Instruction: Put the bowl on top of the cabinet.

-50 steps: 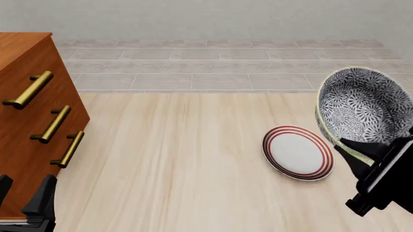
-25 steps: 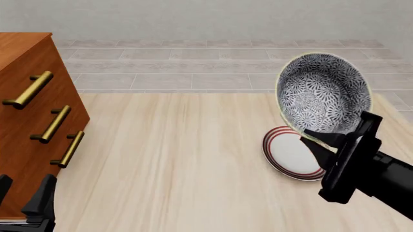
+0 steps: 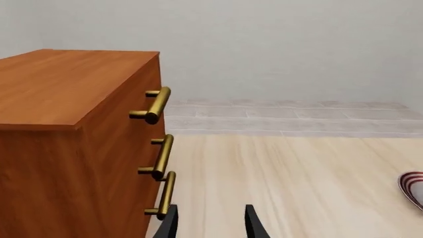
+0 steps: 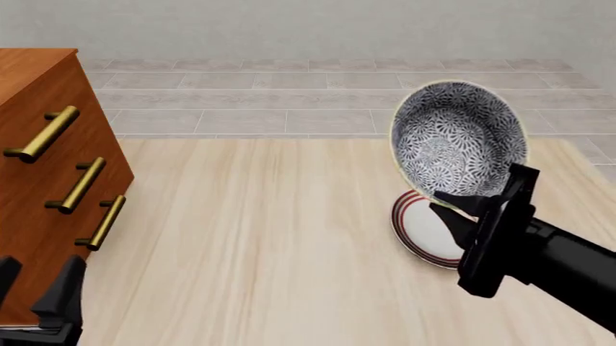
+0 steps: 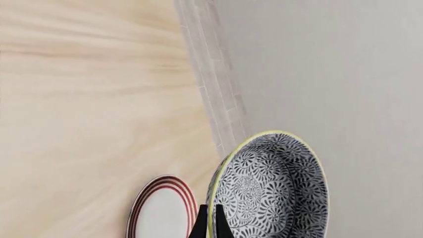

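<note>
Change since a second ago: the bowl (image 4: pixel 458 139) has travelled leftward from the right edge of the front view and now sits above the far part of the plate (image 4: pixel 430 234); more of the right arm has come into view with it.
Change over the last half second: a smaller shift, again leftward and slightly nearer the cabinet (image 4: pixel 43 184); the left gripper (image 4: pixel 37 288) has not moved.
Bowl position: in the air over the right side of the table (image 4: pixel 260 238), well apart from the cabinet.
Bowl facing: tipped on its side, its patterned inside turned toward the front camera and its rim plane close to upright (being round, it has no clear long axis).
Right gripper (image 5: pixel 209 222): clamped on the bowl's lower rim, one finger inside and one outside.
Left gripper state: fingers parted and holding nothing, low beside the cabinet's near corner.
Cabinet: at the table's left edge, its three brass handles (image 3: pixel 158 104) facing the open table.
Plate: flat on the table, partly hidden behind the right gripper.
</note>
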Motion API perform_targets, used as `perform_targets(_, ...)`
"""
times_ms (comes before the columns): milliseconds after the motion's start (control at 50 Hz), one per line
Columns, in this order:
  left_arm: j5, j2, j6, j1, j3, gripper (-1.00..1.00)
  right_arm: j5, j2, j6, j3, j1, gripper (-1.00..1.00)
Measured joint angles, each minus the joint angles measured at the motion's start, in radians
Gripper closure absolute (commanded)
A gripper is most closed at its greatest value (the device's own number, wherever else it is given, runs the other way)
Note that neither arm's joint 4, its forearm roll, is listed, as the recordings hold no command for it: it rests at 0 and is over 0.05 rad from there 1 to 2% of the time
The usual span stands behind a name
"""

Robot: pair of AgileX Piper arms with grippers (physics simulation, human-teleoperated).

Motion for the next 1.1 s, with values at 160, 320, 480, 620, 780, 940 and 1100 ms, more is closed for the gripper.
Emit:
perform_targets(160,0.076,0.048,-0.021,-0.048,-0.096,-1.00,-0.007,0.012,-0.005,0.000,0.005,1.00)
perform_targets(320,0.174,0.109,-0.052,-0.104,-0.225,-1.00,-0.020,0.028,-0.003,0.004,0.013,1.00)
perform_targets(480,0.282,0.188,-0.090,-0.187,-0.376,-1.00,-0.028,0.040,-0.004,0.006,0.020,1.00)
perform_targets(620,0.354,0.279,-0.129,-0.249,-0.492,-1.00,-0.032,0.049,-0.008,0.009,0.029,1.00)
perform_targets(780,0.415,0.390,-0.180,-0.317,-0.586,-1.00,-0.039,0.065,-0.014,0.006,0.040,1.00)
perform_targets(940,0.485,0.482,-0.216,-0.384,-0.698,-1.00,-0.053,0.082,-0.022,0.008,0.050,1.00)
perform_targets(1100,0.542,0.558,-0.234,-0.441,-0.795,-1.00,-0.069,0.098,-0.031,0.014,0.058,1.00)
